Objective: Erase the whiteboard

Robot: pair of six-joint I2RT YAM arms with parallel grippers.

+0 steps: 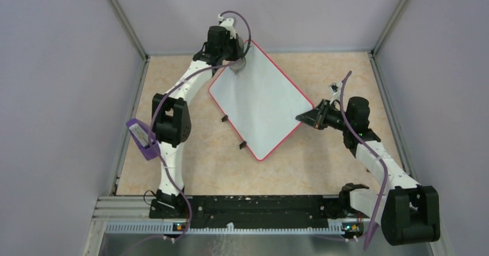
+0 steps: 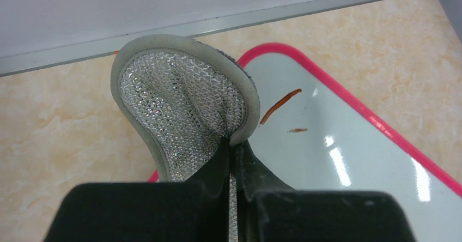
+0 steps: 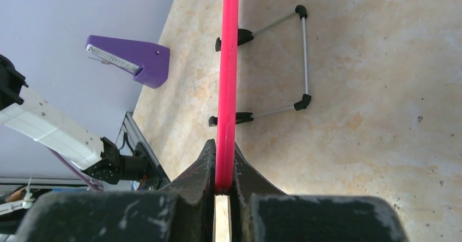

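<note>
At the whiteboard's (image 1: 259, 103) far corner, left hand (image 2: 234, 150) pinches pad (image 2: 180, 106) beside red marks (image 2: 279, 106); press it flat. Right hand (image 3: 224, 185) clamps rim (image 3: 227, 89).

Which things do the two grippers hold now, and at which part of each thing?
The left gripper pinches the grey wiping pad around its middle. The right gripper clamps the whiteboard on its red rim near a corner.
</note>
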